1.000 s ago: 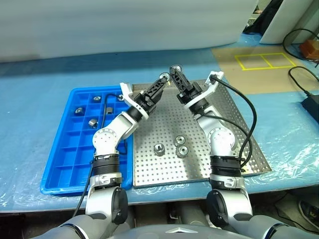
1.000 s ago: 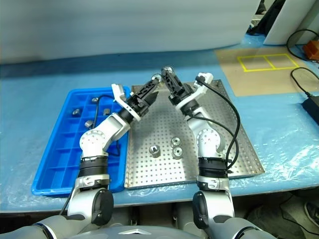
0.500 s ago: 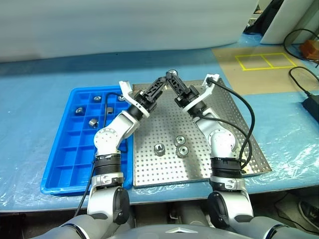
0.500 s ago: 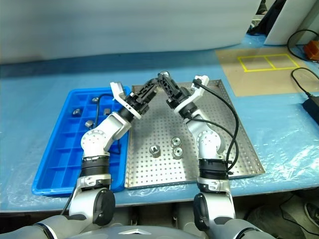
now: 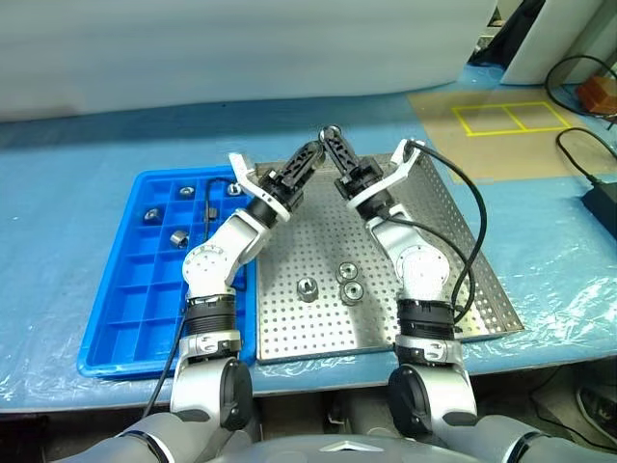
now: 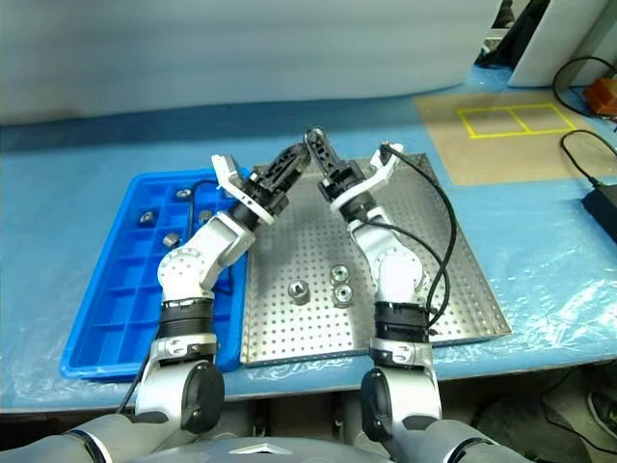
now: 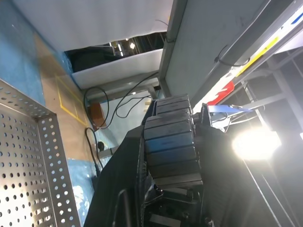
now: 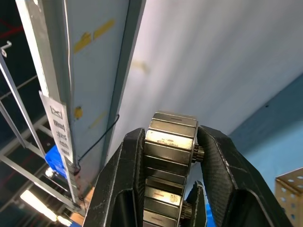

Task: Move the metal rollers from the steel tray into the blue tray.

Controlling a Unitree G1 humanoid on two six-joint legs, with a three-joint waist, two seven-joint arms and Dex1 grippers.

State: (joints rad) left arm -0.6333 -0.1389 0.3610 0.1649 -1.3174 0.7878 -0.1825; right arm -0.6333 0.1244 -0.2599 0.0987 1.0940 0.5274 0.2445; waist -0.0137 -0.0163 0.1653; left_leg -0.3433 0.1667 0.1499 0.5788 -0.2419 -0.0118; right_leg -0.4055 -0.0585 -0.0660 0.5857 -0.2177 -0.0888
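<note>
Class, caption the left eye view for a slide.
Both end effectors meet holding one roller above the steel tray.

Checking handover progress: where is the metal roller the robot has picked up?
In the head views the metal roller is in the air over the steel tray's far edge, between the meeting tips of the left pincer and right pincer.

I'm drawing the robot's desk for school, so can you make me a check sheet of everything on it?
Surface: table under a blue plastic sheet.
Job's things: three rollers on the steel tray; at least three more in the blue tray.
Clutter: nothing seen.
Grippers: left tool and right tool raised, tips meeting, each shut on a held roller.
Cables: black cable off the right wrist; black cords at the table's right.
Surroundings: yellow taped squares on a brown mat.
</note>
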